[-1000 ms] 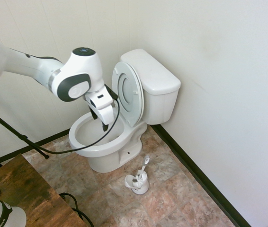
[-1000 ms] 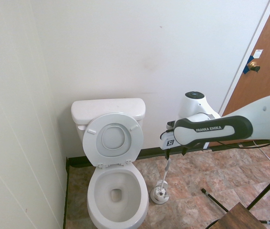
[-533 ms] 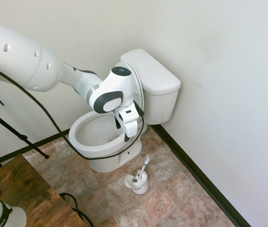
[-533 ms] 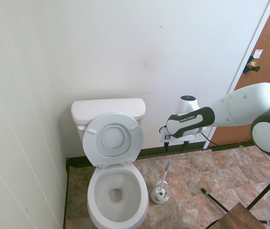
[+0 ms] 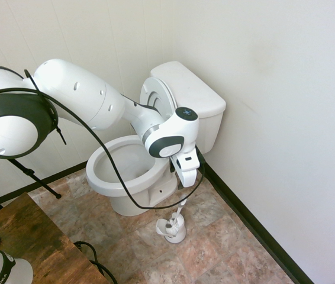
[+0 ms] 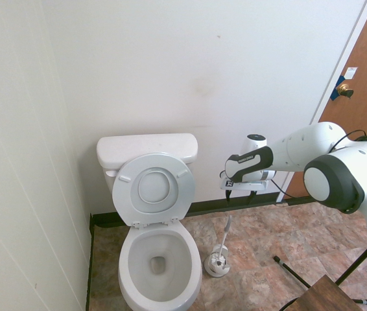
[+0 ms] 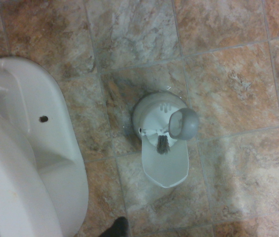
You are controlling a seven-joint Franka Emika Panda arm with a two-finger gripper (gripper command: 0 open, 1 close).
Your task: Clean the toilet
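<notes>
The toilet (image 5: 155,148) is large, white and glossy ceramic, standing on the tiled floor (image 5: 215,242) in the corner of the room, with its rectangular tank (image 6: 146,150) against the back wall. The oval seat and lid (image 6: 152,189) are raised together and lean back against the tank, so the oval bowl (image 6: 159,259) lies open; a dark drain opening shows at its bottom. In the wrist view the curved white base of the toilet (image 7: 36,163) shows 1 small dark bolt hole in its side.

Just beside the bowl, on the floor between the toilet and the dark baseboard, stands a small white brush holder (image 5: 172,228) with the toilet brush (image 6: 223,240) set in it, handle slanting upward. From the wrist view the holder (image 7: 161,148) is seen from straight above, with the grey end of the brush handle (image 7: 183,123) over it.

The gripper (image 5: 186,182) points down above the brush, its fingers spread apart and empty, touching nothing. A brown door stands at the far edge of the room.
</notes>
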